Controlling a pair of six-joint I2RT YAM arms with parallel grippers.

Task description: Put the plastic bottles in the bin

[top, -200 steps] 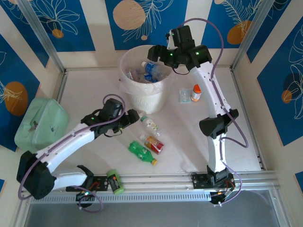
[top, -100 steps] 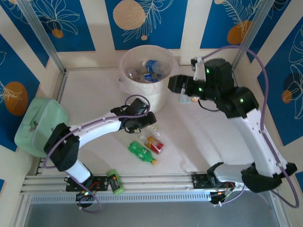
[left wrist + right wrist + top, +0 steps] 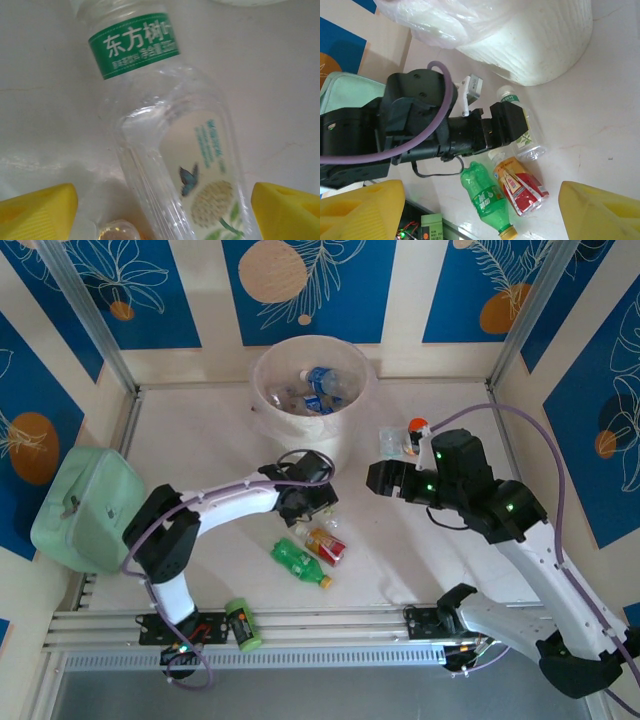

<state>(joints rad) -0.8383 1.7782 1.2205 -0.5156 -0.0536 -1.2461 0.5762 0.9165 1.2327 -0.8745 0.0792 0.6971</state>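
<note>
A clear plastic bottle (image 3: 170,130) with a green neck label lies on the table, and my left gripper (image 3: 165,215) is open with a yellow fingertip (image 3: 40,210) on each side of it, not closed on it. From above, the left gripper (image 3: 318,498) hangs over this bottle just in front of the bin (image 3: 300,445), which holds several bottles (image 3: 318,385). A red-labelled bottle (image 3: 520,187) and a green bottle (image 3: 487,197) lie side by side nearby. My right gripper (image 3: 378,480) hovers open and empty right of them, looking down on the left gripper (image 3: 512,125).
A small orange-capped bottle (image 3: 415,430) stands by a clear packet at the back right. A short green-and-black cylinder (image 3: 240,625) lies at the near rail. A pale green boxy container (image 3: 85,505) sits at the left edge.
My left arm has reached right onto the clear bottle by the bin. My right arm has swung from over the bin down to the right-middle of the table.
</note>
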